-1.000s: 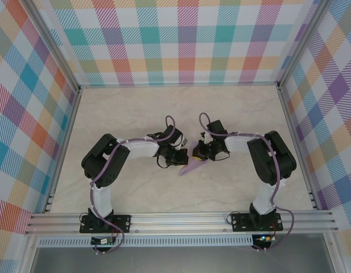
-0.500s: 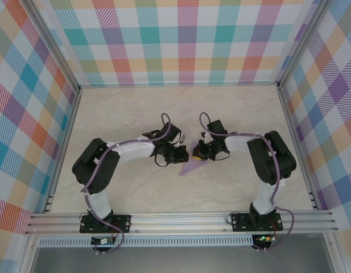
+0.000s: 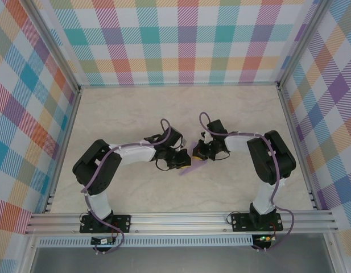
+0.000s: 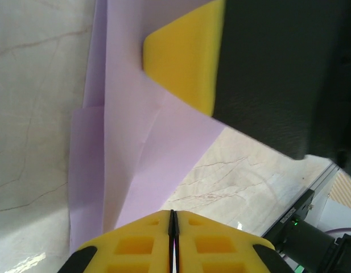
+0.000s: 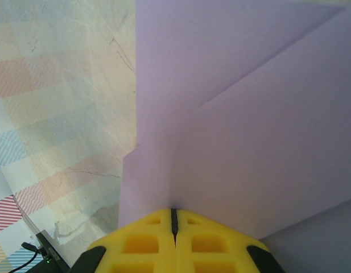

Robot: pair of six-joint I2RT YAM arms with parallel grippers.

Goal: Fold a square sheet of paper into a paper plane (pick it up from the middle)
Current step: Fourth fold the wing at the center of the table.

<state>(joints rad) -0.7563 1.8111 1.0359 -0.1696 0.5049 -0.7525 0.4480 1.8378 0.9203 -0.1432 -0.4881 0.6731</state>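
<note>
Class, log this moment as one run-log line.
left claw: shut on paper | right claw: shut on paper | paper: creased, part-folded

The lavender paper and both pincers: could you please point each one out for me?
lavender paper (image 4: 135, 153), left wrist view, on its folded face.
left pincer (image 4: 173, 216), left wrist view, seam between its shut yellow tips.
right pincer (image 5: 173, 215), right wrist view, seam between its shut yellow tips.

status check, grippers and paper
Left gripper shut on the folded paper. Right gripper shut on it too. Paper spans between them over the table.
</note>
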